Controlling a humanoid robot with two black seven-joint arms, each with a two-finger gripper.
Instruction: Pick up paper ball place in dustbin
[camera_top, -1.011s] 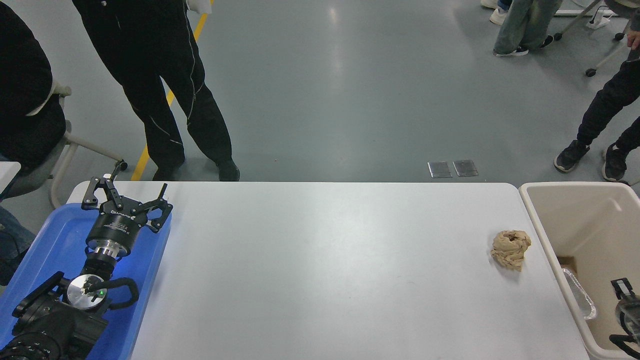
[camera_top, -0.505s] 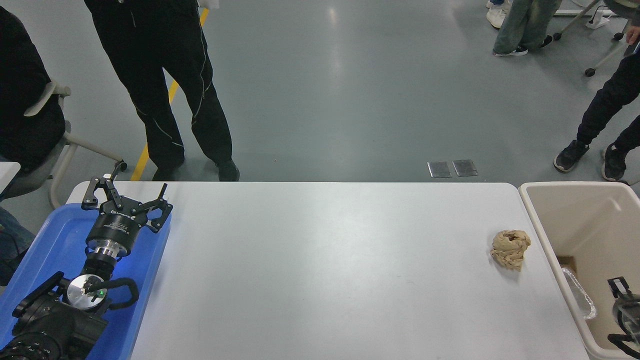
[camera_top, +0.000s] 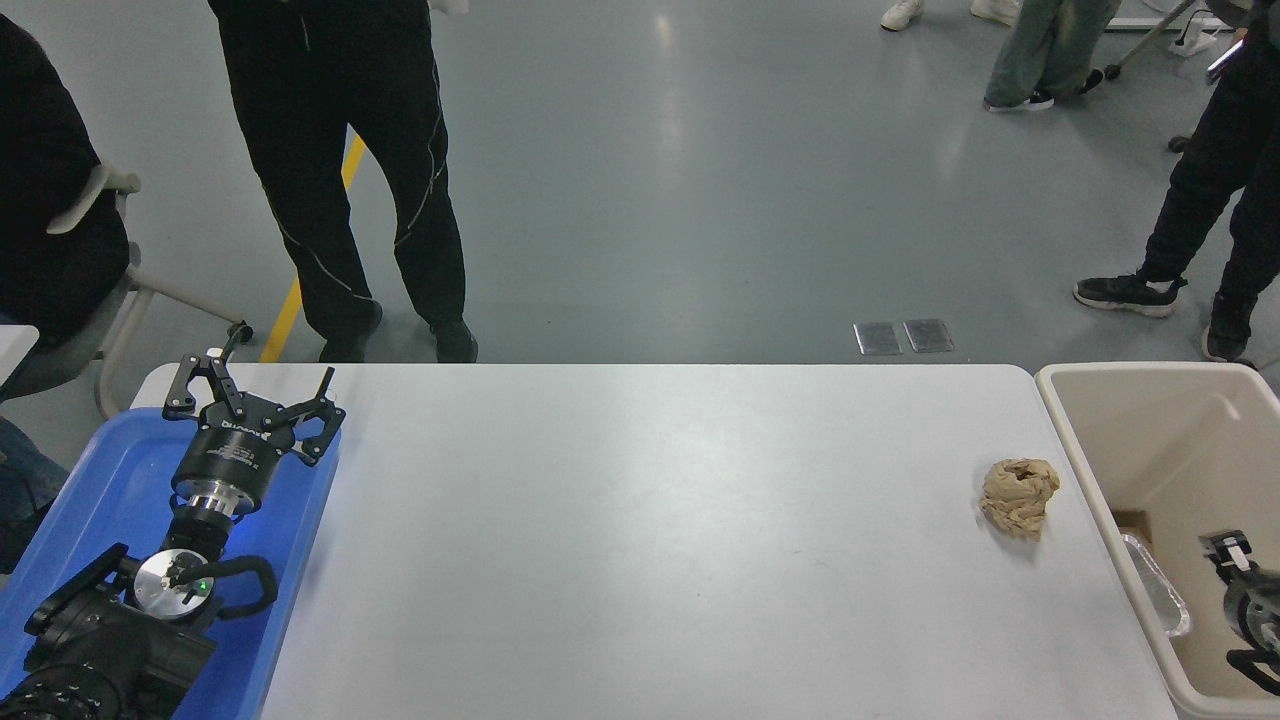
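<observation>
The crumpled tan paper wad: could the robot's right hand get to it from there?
Probably yes: the crumpled tan paper wad lies alone on the white table, beside the beige plastic tub where the right hand sits.

The paper ball (camera_top: 1019, 497) lies on the table (camera_top: 650, 540), just left of the dustbin (camera_top: 1075, 440).

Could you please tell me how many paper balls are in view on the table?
1. The paper ball lies on the table near its right end, just left of the dustbin. More may be hidden inside the dustbin.
</observation>
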